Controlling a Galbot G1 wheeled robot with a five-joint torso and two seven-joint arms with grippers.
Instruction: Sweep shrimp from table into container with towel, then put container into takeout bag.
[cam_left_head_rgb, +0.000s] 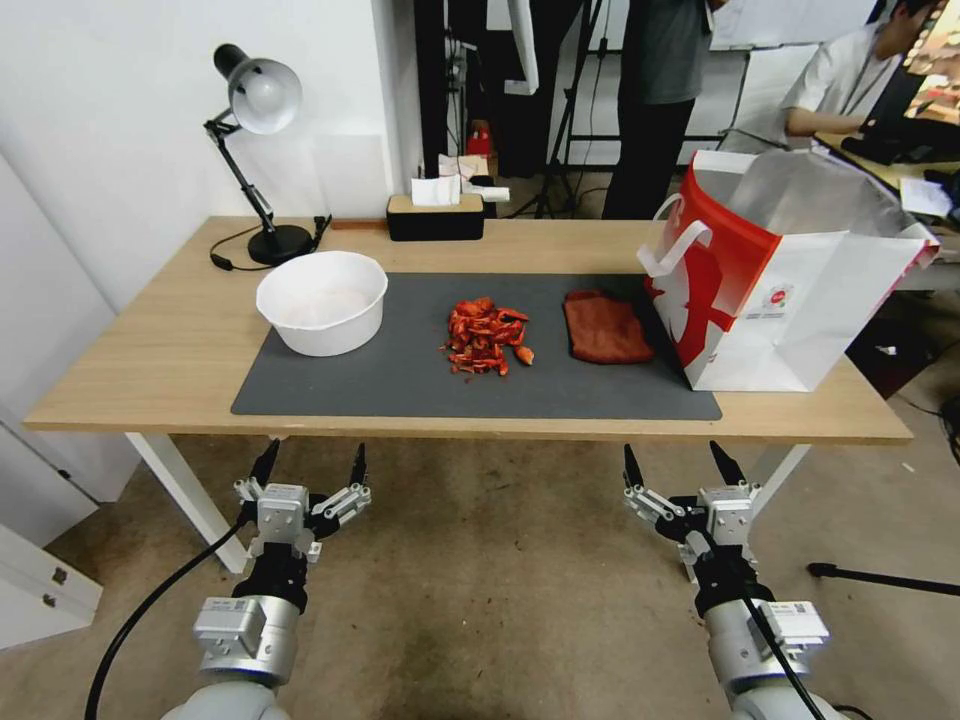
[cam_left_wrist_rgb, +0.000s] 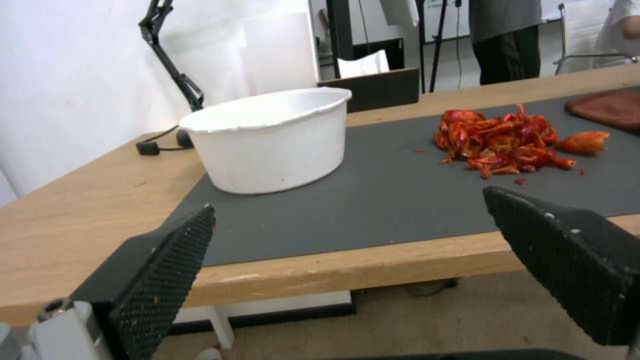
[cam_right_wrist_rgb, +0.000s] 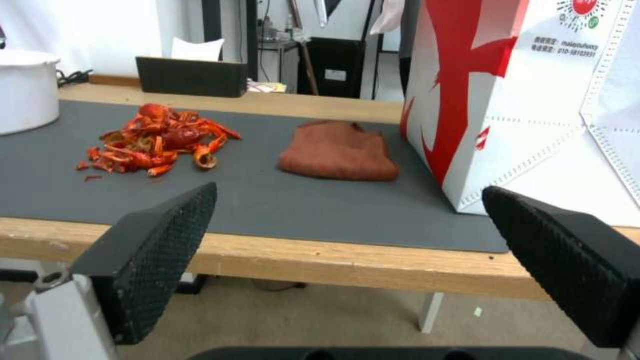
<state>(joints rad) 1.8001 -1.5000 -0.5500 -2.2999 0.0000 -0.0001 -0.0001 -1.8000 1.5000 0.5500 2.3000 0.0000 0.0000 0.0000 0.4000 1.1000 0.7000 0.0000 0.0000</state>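
A heap of red-orange shrimp (cam_left_head_rgb: 486, 336) (cam_left_wrist_rgb: 505, 140) (cam_right_wrist_rgb: 155, 140) lies mid-mat on the table (cam_left_head_rgb: 150, 360). The white container (cam_left_head_rgb: 322, 301) (cam_left_wrist_rgb: 269, 138) stands empty at the mat's left end. Right of the shrimp, the rust-red towel (cam_left_head_rgb: 605, 326) (cam_right_wrist_rgb: 338, 150) lies folded flat. The takeout bag (cam_left_head_rgb: 790, 290) (cam_right_wrist_rgb: 527, 100) stands open at the right end. Both grippers are held above table height, in front of the table's near edge: my left gripper (cam_left_head_rgb: 311, 464) (cam_left_wrist_rgb: 347, 235) open and empty, my right gripper (cam_left_head_rgb: 679, 464) (cam_right_wrist_rgb: 347, 220) open and empty.
A black desk lamp (cam_left_head_rgb: 258, 150) and a dark tissue box (cam_left_head_rgb: 436, 215) stand along the table's far edge. The dark grey mat (cam_left_head_rgb: 400, 385) covers the middle. White drawers (cam_left_head_rgb: 40, 590) sit on the floor at left; a dark stand foot (cam_left_head_rgb: 880, 578) lies at right.
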